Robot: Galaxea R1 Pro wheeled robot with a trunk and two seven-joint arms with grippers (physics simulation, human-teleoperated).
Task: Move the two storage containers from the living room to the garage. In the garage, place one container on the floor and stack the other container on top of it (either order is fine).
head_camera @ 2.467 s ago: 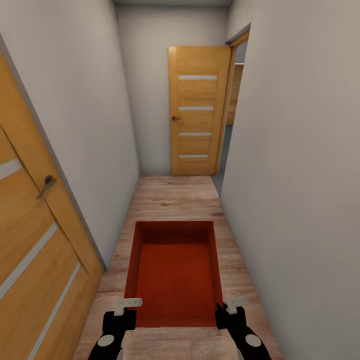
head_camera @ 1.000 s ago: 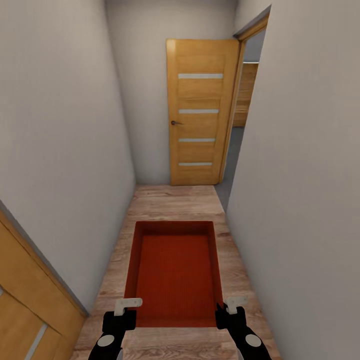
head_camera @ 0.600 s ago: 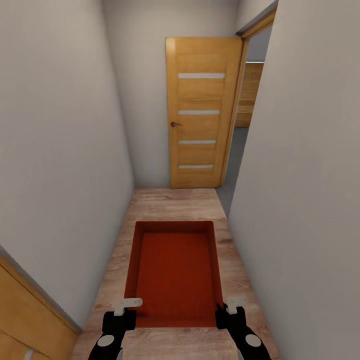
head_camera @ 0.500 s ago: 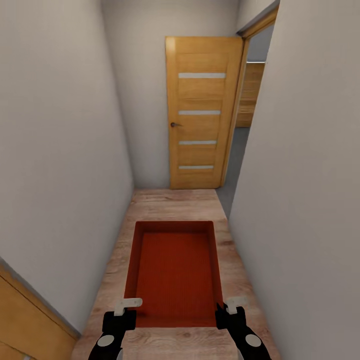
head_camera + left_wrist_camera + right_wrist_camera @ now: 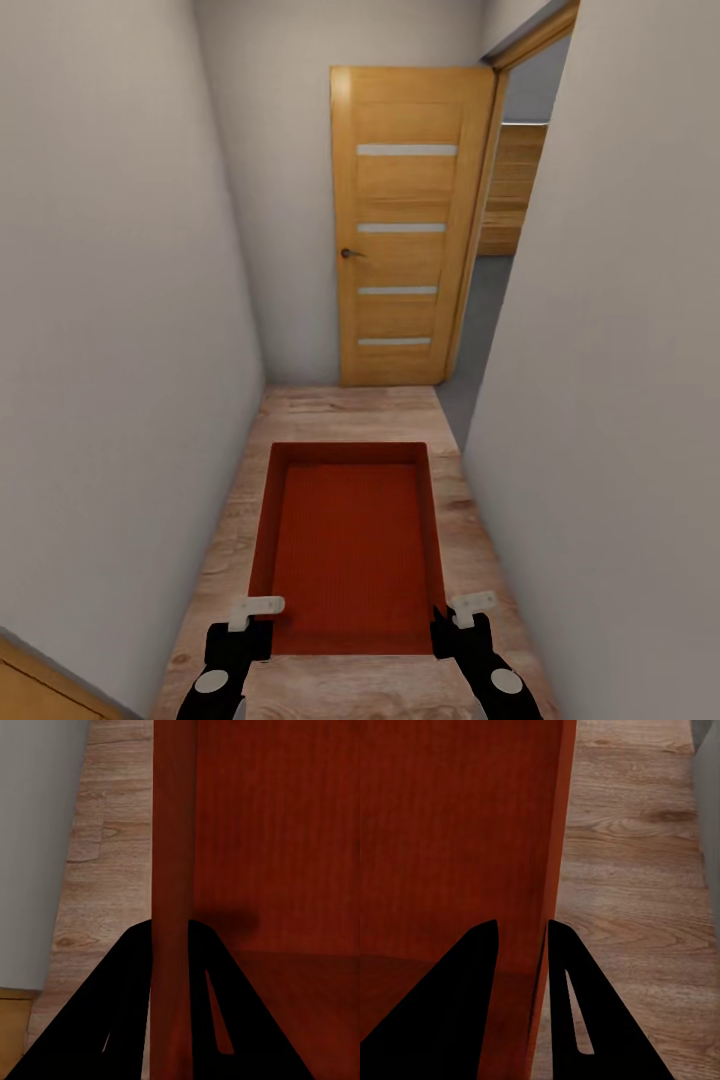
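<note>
— Grippers first: how are they set?

— Left gripper (image 5: 250, 618) is pinched onto the left wall of the storage container (image 5: 350, 545), near the corner closest to the robot. In the left wrist view the two dark fingers (image 5: 120, 997) straddle that thin orange-red wall, one inside and one outside. Right gripper (image 5: 452, 618) is clamped the same way on the right wall; its fingers (image 5: 465, 997) close on either side of the rim.

— And the container itself?

— Held level between both arms, above the light wood-plank floor (image 5: 340, 410) of a narrow corridor. Open top up, ribbed base showing, nothing inside.

— Any label or writing on it?

— None that I can read.

— What lies beyond?

— Plain white walls (image 5: 110, 330) close on both sides. At the corridor's end stands a wooden door (image 5: 405, 225) with four pale horizontal strips and a small dark handle. Just right of it is an open doorway (image 5: 505, 240), with grey flooring and wood panelling visible through it.
</note>
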